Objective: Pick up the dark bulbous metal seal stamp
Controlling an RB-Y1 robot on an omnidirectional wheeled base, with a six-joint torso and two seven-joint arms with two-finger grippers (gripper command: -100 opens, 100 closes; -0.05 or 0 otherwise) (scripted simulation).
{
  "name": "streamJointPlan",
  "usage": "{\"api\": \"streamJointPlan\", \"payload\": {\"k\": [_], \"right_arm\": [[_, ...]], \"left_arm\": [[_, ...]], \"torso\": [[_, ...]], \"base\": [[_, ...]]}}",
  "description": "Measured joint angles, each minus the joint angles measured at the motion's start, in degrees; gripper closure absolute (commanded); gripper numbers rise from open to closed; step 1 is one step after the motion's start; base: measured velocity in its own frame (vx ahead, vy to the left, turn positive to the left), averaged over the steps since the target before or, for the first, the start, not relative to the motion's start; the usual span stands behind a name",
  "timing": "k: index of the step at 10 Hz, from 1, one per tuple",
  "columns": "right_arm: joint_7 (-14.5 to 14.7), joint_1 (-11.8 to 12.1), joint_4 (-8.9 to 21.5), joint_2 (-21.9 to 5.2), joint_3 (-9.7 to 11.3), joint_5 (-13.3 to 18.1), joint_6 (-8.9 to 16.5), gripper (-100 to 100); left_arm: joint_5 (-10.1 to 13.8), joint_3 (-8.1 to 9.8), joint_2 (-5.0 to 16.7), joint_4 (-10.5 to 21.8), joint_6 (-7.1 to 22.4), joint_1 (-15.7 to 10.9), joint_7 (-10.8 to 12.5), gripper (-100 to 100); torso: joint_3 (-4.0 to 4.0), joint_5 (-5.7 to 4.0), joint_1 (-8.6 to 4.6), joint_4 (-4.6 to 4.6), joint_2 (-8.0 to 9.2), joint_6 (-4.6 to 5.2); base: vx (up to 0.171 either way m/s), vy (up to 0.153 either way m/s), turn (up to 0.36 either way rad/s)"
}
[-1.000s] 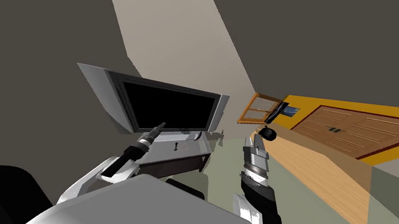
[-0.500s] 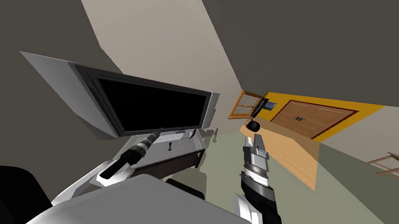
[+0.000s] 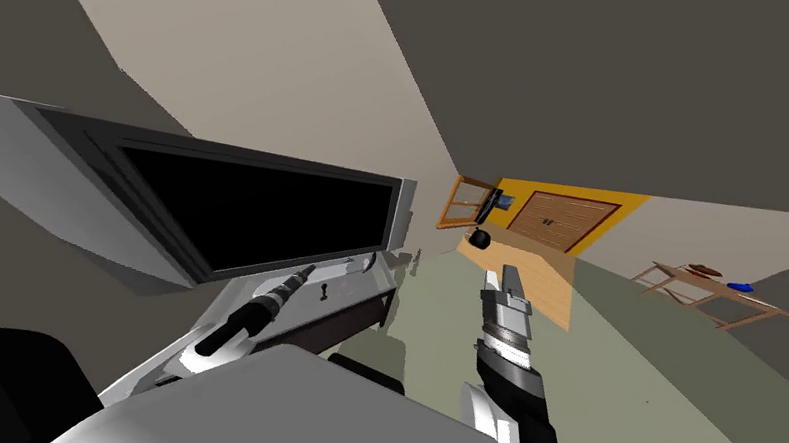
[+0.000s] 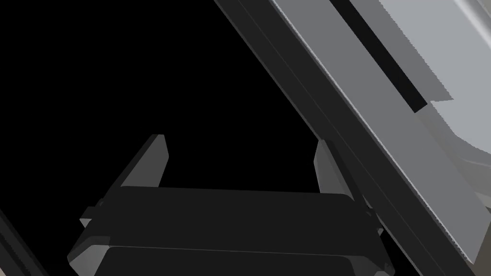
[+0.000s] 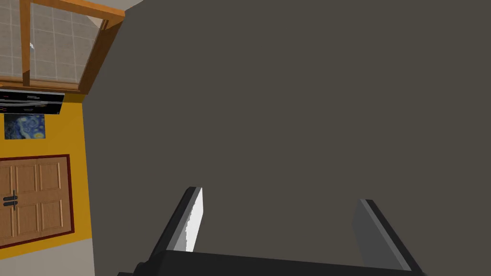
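While at TV screen [image 3: 252,209], left gripper [image 4: 239,148]: spread, empty
right gripper [image 5: 280,196]: spread, empty
dark stamp [image 3: 325,294]: on white stand [image 3: 356,285], near left gripper

A screen [image 3: 252,209] is set on a worktop [image 3: 351,285] at the left. A stamp [image 3: 325,293] is seen on the worktop, before the screen, just beside the left gripper [image 3: 310,269]. A table [image 3: 715,290] is placed far off at the right.
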Motion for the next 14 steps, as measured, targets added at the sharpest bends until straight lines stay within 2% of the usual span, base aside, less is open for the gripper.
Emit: {"api": "streamJointPlan", "payload": {"k": [4, 5, 6, 8, 9, 12, 13, 14], "right_arm": [[0.0, 0.01, 0.0, 0.0, -0.01, 0.0, 0.0, 0], [0.0, 0.0, 0.0, 0.0, 0.0, 0.0, 0.0, 0], [0.0, 0.0, 0.0, -0.01, -0.01, 0.0, 0.0, 0], [0.0, 0.01, 0.0, -0.01, -0.01, 0.0, 0.0, 0], [0.0, 0.01, 0.0, -0.01, -0.01, 0.0, 0.0, 0], [0.0, 0.01, 0.0, -0.01, -0.01, 0.0, 0.0, 0], [0.0, 0.01, 0.0, -0.01, -0.02, 0.0, 0.0, 0], [0.0, 0.01, 0.0, -0.02, -0.02, 0.0, 0.0, 0]], "left_arm": [[1.3, -0.08, 1.29, 1.5, 5.32, 2.3, -0.36, -100], [1.6, -0.23, 1.45, 3.62, 6.64, 1.42, -0.56, -100], [2.23, -0.29, 1.73, 5.14, 8.08, 1.63, -0.68, -100], [3.0, -0.4, 1.88, 5.91, 10.69, 2.43, -0.81, -100], [4.0, -0.42, 2.36, 7.87, 11.95, 2.4, -0.78, -100], [5.72, -0.61, 2.15, 9.06, 16.09, 3.73, -0.8, -100], [6.72, -0.73, 2.13, 10.13, 17.63, 4.4, -0.81, -100], [7.58, -0.98, 1.93, 12.63, 19.06, 3.49, -0.82, -100]], "torso": [[-0.01, 0.01, 0.07, 0.0, -0.02, -0.05], [-0.03, 0.02, 0.08, -0.01, -0.05, -0.01], [-0.02, 0.02, 0.14, -0.01, -0.03, -0.02], [-0.03, 0.03, 0.14, -0.01, -0.06, -0.02], [-0.04, 0.04, 0.21, -0.02, -0.08, -0.03], [-0.04, 0.06, 0.29, -0.01, -0.07, -0.03], [-0.03, 0.08, 0.42, -0.01, -0.06, -0.05], [-0.04, 0.11, 0.49, -0.01, -0.08, -0.03]], "base": [[-0.007, 0.012, -0.292], [-0.007, 0.034, -0.425], [-0.002, 0.036, -0.195], [0.003, 0.041, -0.37], [0.003, 0.053, -0.177], [-0.004, 0.079, -0.396], [-0.01, 0.123, -0.44], [-0.003, 0.079, -0.216]]}}
